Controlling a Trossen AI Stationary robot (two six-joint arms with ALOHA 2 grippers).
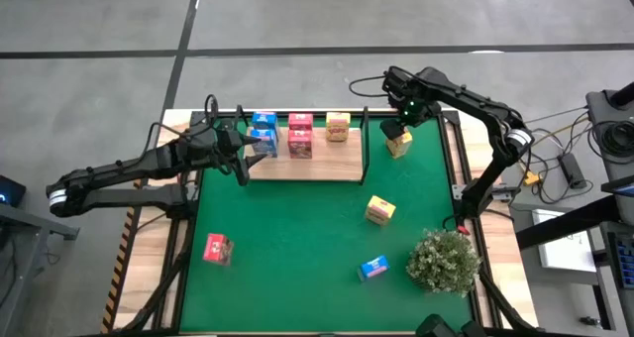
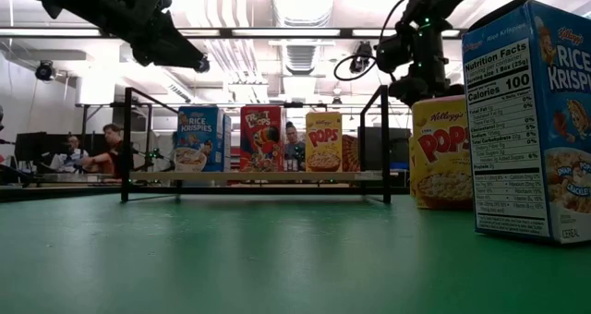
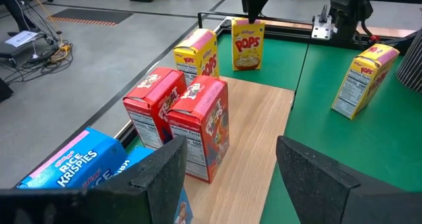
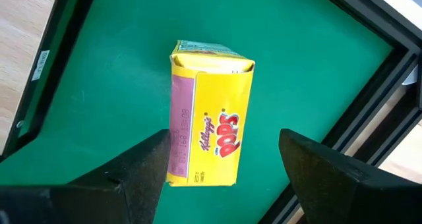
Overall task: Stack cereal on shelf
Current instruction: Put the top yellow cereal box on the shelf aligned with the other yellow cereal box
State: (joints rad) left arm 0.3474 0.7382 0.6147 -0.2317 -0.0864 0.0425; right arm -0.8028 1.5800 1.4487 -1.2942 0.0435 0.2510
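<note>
Right gripper (image 4: pixel 221 161) hangs with jaws spread, gripping nothing, over the yellow cereal box (image 4: pixel 210 115) on the green mat (image 1: pixel 297 238) just beside the shelf (image 1: pixel 327 167); centre, descend square, then clench; left gripper (image 3: pixel 227 168) waits, jaws apart.

In the low view the near blue carton (image 2: pixel 534 120) is cut off at the right edge. The left wrist view crops the blue cartons (image 3: pixel 72 168) at the bottom, one behind a finger (image 3: pixel 155 184). People (image 2: pixel 111 148) beyond the shelf (image 2: pixel 259 177) are too small to make out.
</note>
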